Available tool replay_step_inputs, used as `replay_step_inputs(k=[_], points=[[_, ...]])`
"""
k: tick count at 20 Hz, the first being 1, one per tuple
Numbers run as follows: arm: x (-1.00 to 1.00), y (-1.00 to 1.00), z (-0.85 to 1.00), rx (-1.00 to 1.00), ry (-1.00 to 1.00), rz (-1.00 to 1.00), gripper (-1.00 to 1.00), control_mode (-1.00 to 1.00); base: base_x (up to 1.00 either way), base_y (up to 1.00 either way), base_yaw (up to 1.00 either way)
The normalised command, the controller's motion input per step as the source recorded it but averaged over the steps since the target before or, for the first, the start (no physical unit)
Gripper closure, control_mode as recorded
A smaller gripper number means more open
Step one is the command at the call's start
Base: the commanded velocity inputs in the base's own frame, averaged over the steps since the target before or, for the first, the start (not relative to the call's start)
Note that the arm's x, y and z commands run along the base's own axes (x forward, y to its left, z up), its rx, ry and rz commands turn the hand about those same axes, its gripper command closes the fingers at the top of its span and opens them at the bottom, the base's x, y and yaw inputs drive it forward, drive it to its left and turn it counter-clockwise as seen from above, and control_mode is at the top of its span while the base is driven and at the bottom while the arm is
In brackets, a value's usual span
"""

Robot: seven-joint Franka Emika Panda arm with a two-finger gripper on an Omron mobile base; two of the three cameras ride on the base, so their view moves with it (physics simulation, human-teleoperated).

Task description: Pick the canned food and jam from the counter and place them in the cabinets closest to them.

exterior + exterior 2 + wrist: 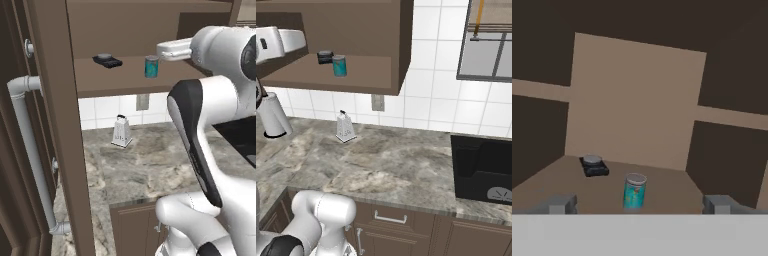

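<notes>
**Ana:** Hand view first: what stands between the fingertips?

**Ben:** The canned food, upright on the cabinet shelf, near the shelf's front edge. The gripper has its jaws spread wide, one fingertip far to one side and the other at the opposite side, neither touching the can. It holds nothing.

**Ana:** And what sits behind the can?

**Ben:** A small black scale with a round grey plate, further back on the shelf and toward the left in that view, apart from the can.

**Ana:** Does the left base view agree?

**Ben:** Yes. The teal can stands on the lighter brown shelf of the open wall cabinet, toward its right end, with the white hand just beside it on the right. The scale lies nearer the shelf's left end.

**Ana:** What about the counter?

**Ben:** The marbled counter carries a metal grater, upright near the back edge by the tiled wall, below the cabinet.

**Ana:** And from the right base view?

**Ben:** Same layout: can on the shelf with the scale just behind it, grater by the counter's back edge, a dark sink set into the right end, and part of the white robot arm at the left.
</notes>
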Motion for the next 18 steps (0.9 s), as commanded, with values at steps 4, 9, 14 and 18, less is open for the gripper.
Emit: replay_step_inputs(k=[4,9,14,18], points=[[-1.0,0.0,0.12,-0.09,0.16,0.0,-1.0,-1.0,0.0,0.0,0.0],[-1.0,0.0,0.05,-0.07,0.19,0.0,-1.0,-1.0,0.0,0.0,0.0],[-0.86,-0.02,-0.18,-0.15,0.22,0.01,-1.0,-1.0,0.0,0.0,0.0],[-0.52,-0.19,-0.59,-0.17,0.22,0.08,-1.0,-1.0,0.0,0.0,0.0]])
